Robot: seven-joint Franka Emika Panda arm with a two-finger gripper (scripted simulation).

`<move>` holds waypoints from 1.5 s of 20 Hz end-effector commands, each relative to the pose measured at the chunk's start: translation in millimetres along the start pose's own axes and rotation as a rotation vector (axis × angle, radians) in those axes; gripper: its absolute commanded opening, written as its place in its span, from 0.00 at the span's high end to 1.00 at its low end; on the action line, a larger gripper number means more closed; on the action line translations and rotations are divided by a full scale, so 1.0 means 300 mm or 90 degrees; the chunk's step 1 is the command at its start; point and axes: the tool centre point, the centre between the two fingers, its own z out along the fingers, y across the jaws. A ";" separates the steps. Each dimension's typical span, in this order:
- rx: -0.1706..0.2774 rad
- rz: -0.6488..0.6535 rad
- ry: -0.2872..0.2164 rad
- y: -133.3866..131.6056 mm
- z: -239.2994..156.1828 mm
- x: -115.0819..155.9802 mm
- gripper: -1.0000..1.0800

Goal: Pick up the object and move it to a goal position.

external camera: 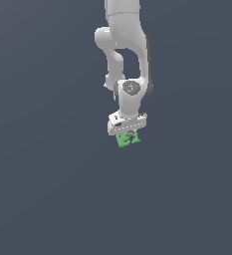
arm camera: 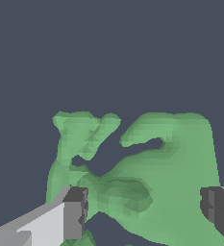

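Note:
The object [external camera: 128, 139] is a small bright green blocky piece with dark cut-outs, showing just below the white hand in the exterior view. In the wrist view the object [arm camera: 171, 158] fills the space between the two dark fingertips [arm camera: 76, 214], and its green surface runs on behind both of them. My gripper [arm camera: 144, 214] stands open with its fingers wide apart, one on each side of the object. Whether the pads touch it I cannot tell. In the exterior view my gripper [external camera: 127, 133] points straight down and the hand hides its fingers.
A plain dark grey-blue ground [external camera: 48, 199] lies all around, with nothing else on it. The white arm [external camera: 122, 45] comes down from the top middle of the exterior view.

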 end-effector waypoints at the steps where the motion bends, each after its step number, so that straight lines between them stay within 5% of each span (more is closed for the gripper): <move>1: 0.005 -0.003 -0.018 -0.012 0.059 -0.029 1.00; 17: -0.001 0.001 0.002 0.012 -0.022 0.037 1.00; 30: 0.001 0.000 -0.004 0.022 -0.160 0.253 1.00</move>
